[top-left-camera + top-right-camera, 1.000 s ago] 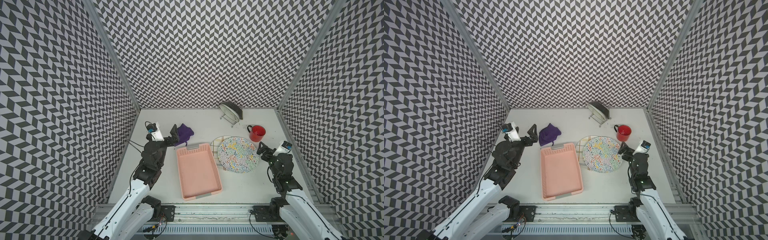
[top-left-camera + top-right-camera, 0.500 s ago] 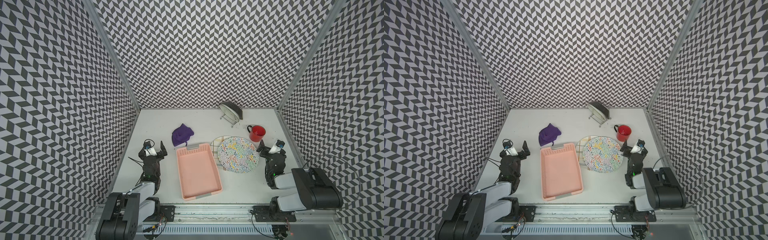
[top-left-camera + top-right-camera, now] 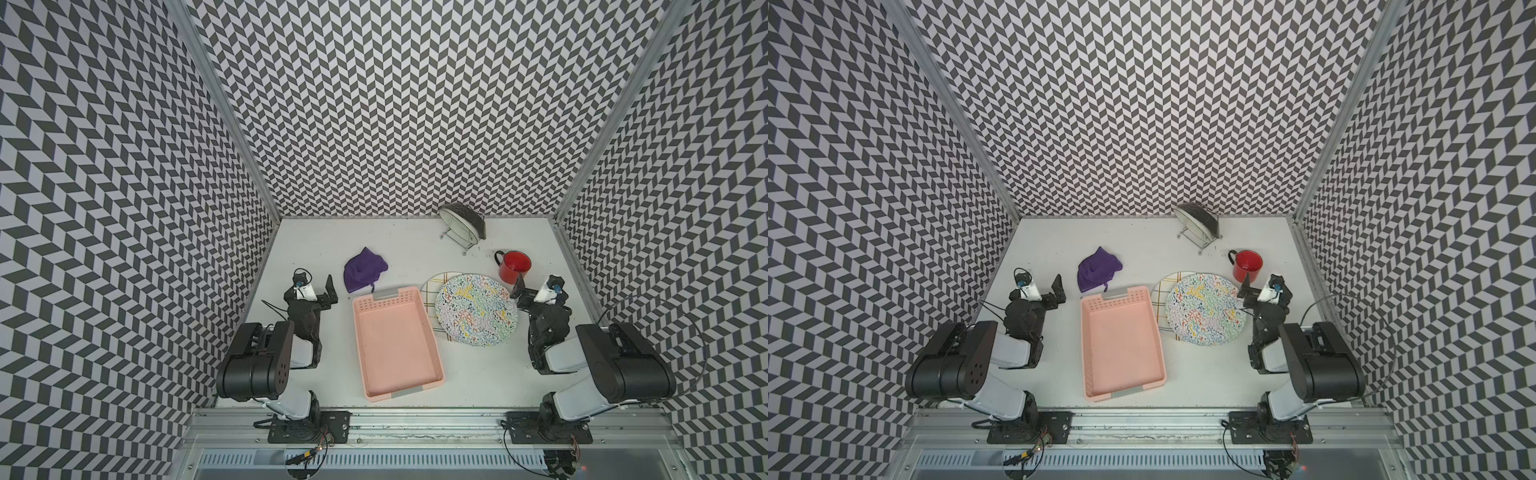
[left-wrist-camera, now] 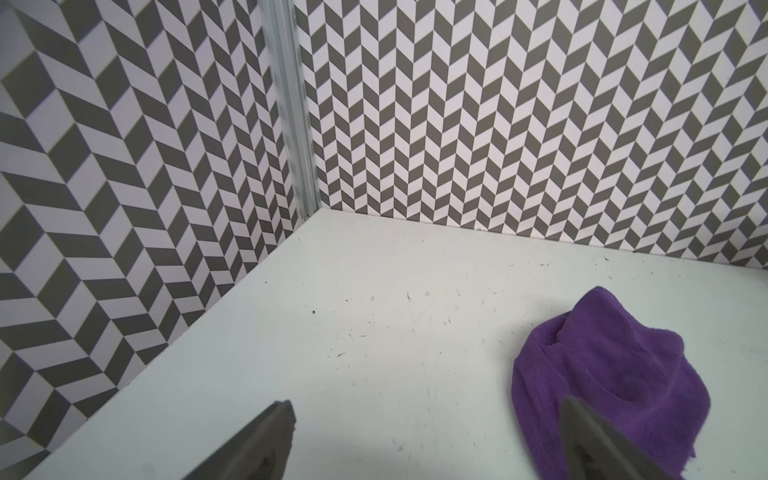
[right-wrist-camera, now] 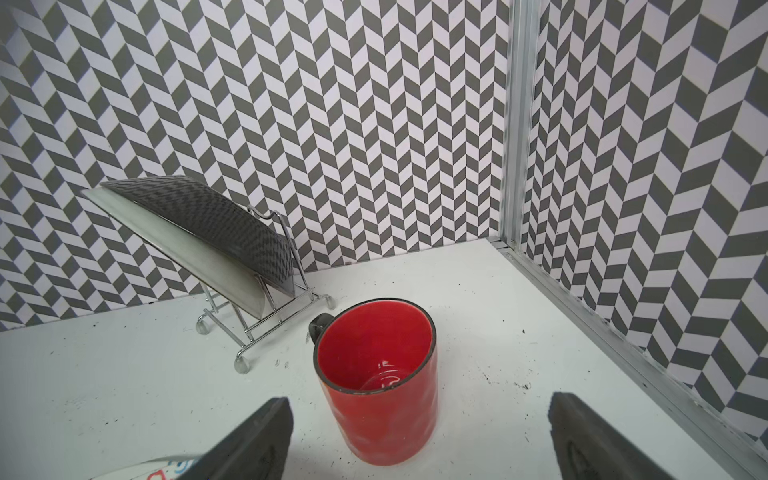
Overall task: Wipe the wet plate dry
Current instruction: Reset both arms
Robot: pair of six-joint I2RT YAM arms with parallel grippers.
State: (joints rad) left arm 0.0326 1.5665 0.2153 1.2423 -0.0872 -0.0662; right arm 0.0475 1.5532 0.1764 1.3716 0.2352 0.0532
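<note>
A multicoloured speckled plate (image 3: 476,309) (image 3: 1204,307) lies flat on the white table, overlapping a second plate with yellow grid lines (image 3: 429,286). Only its edge (image 5: 158,471) shows in the right wrist view. A crumpled purple cloth (image 3: 363,274) (image 3: 1098,272) (image 4: 602,382) lies left of it, behind the pink tray. My left gripper (image 3: 322,293) (image 4: 427,403) is open and empty, a short way in front and to the left of the cloth. My right gripper (image 3: 524,293) (image 5: 419,400) is open and empty by the plate's right rim.
A pink tray (image 3: 395,345) sits in the middle front. A red mug (image 3: 514,266) (image 5: 376,382) stands just ahead of the right gripper. A wire rack holding a tilted dish (image 3: 461,224) (image 5: 199,237) is at the back. Patterned walls close three sides.
Both arms have folded back toward the front rail. The left gripper has drawn away from the purple cloth. Both grippers stayed open.
</note>
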